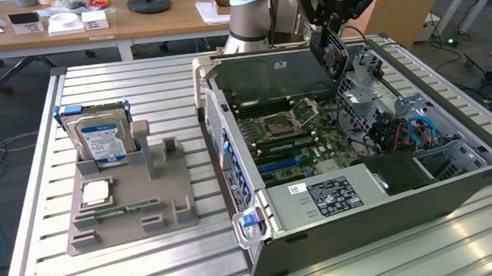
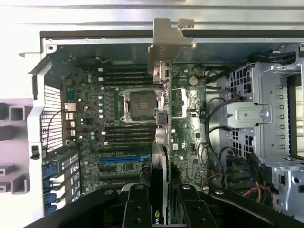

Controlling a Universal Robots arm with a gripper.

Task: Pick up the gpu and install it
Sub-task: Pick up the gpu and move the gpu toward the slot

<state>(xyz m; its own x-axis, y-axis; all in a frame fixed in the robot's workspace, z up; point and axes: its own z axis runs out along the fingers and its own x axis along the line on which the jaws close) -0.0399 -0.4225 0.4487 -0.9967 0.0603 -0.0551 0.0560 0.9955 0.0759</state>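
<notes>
Your gripper [image 1: 331, 18] is clamped on the gpu [image 1: 328, 51] in the upper middle of the exterior frame, above the open computer case [image 1: 379, 213]. The card hangs on edge, bracket [image 2: 168, 40] toward a case wall, probably to meet the motherboard [image 1: 284, 132] slots.

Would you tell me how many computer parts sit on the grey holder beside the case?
3: a hard drive upright at the far end, a processor chip flat in the middle, a memory stick nearer the camera. None seems hidden.

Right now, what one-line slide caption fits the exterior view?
Claw holds the gpu on edge over the open computer case; hard drive stands in the holder beside it.
</notes>
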